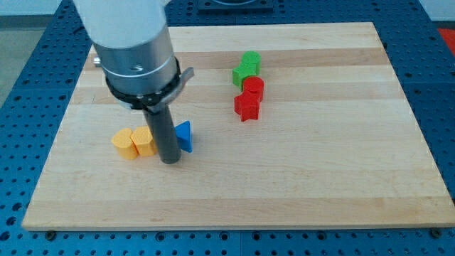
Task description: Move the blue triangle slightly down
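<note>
The blue triangle point(185, 136) lies on the wooden board point(320, 171), left of centre. My tip point(170, 161) rests on the board just left of and slightly below the triangle, touching or nearly touching its left side. The dark rod hides part of the triangle's left edge. The arm's grey body point(135, 50) fills the view's top left.
Two yellow blocks point(134, 142) sit side by side just left of my tip. Two green blocks point(247, 67) and two red blocks point(249, 98), one star-shaped, form a column right of centre near the view's top.
</note>
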You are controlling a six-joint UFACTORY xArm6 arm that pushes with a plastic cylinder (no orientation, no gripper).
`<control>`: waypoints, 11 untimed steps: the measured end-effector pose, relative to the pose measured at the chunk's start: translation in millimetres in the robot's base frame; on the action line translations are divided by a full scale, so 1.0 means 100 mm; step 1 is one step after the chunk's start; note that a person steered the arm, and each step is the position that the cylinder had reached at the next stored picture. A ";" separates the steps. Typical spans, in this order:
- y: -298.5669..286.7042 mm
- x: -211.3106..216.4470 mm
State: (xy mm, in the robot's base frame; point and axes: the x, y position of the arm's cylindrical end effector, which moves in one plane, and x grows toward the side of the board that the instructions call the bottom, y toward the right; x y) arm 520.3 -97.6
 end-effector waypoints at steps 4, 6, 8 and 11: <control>0.08 -0.16; 0.21 -0.07; 0.07 -0.48; -0.01 -0.48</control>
State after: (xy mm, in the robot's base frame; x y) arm 472.5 -98.4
